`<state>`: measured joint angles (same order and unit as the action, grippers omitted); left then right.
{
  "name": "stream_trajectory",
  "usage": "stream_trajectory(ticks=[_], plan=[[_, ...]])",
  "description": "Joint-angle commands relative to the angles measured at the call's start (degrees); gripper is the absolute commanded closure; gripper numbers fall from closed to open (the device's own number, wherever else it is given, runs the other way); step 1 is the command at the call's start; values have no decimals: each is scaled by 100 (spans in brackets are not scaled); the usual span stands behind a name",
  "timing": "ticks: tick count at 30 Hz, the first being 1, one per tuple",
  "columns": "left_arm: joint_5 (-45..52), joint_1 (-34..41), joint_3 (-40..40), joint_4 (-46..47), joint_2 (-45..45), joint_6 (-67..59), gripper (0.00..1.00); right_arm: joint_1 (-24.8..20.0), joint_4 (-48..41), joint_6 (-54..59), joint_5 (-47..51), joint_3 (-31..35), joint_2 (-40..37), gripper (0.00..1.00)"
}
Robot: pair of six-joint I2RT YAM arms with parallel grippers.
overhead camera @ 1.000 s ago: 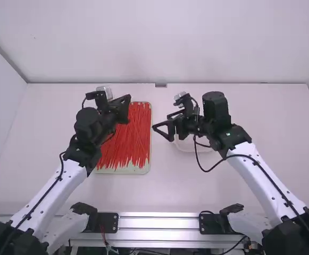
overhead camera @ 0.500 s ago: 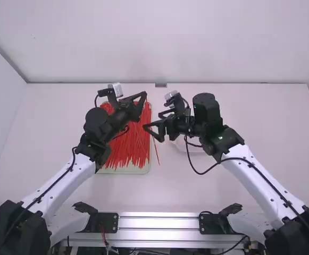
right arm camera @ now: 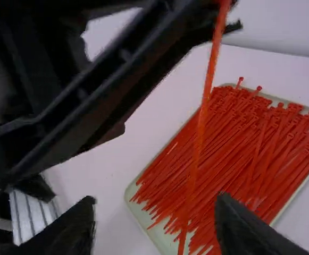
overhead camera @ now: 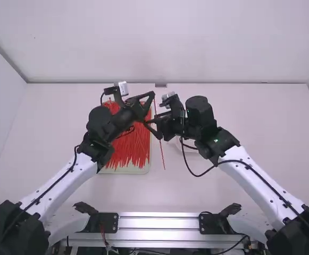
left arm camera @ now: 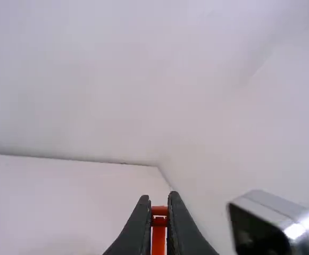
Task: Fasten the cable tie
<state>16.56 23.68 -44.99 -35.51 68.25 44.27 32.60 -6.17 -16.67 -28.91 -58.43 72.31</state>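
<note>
White table (overhead camera: 260,111), cable tie (overhead camera: 161,151) pinched in left pincer (overhead camera: 151,96) (hanging down)

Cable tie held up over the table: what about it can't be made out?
Right wrist view: the cable tie's lower end blurs into the spare ties behind it and meets the bottom edge.
Left wrist view: the left gripper and the bottom edge hide all but a red stub; head or tail, cannot tell.
High view: its upper end is lost against the black left gripper.
</note>
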Motion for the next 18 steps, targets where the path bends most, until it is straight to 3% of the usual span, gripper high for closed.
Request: stream_trajectory(ticks=[1,11,18], plan=[[-249,114,-149,0,-9,-166,98,2,7,-31,63,-155,-52,53],[-273,70,-149,243,-11,-422,98,-116,-44,-146,44,-153,-52,63],[-636,70,-149,363,-11,-426,98,-153,-92,-114,61,-153,-52,64]])
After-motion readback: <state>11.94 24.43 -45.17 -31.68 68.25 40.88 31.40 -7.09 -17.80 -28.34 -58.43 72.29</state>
